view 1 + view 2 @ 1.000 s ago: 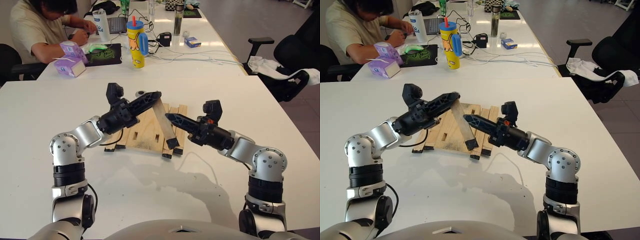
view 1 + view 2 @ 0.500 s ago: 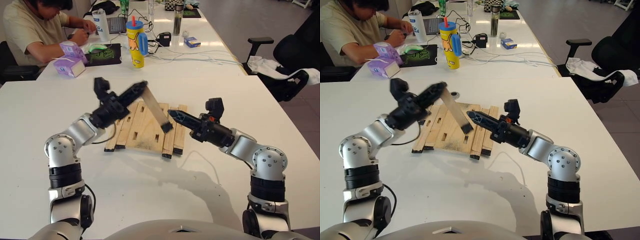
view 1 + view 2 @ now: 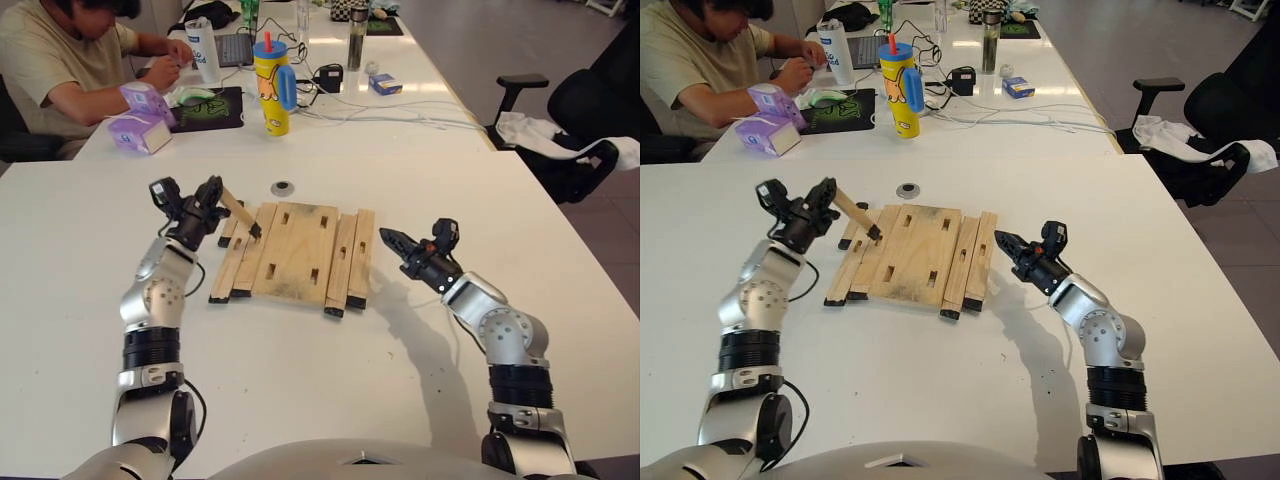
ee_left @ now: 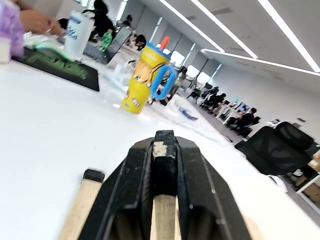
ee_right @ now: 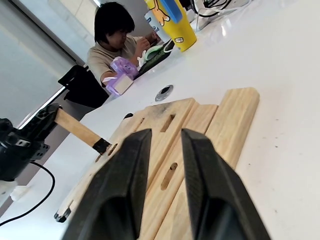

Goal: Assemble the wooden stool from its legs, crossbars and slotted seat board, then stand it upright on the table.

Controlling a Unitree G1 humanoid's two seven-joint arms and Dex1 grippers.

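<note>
White desk (image 3: pixel 300 400) in an open office, with a second desk beyond its far edge carrying a yellow cup (image 3: pixel 272 85). Stool parts lie flat around the middle of the near desk, somewhat toward the far edge. The slotted seat board (image 3: pixel 298 250) sits in the centre, with loose bars touching it on its left (image 3: pixel 232 268) and its right (image 3: pixel 350 260).

The left gripper (image 3: pixel 207 198) is clamped on one end of a wooden bar (image 3: pixel 240 212), holding it raised and slanting down over the left side of the pile. Its black-capped free end hangs just above the loose bars.

The right gripper (image 3: pixel 390 240) hovers just beside the right edge of the pile. Its fingers stand a narrow gap apart, and it holds and touches nothing.

The pieces look like bare, dry wood, so probably light, stiff and not slippery. A bar should take a grip best across its narrow faces, nearer mid-length for steadier control. The board is wide and lies flush, so it likely needs lifting by one edge.
</note>
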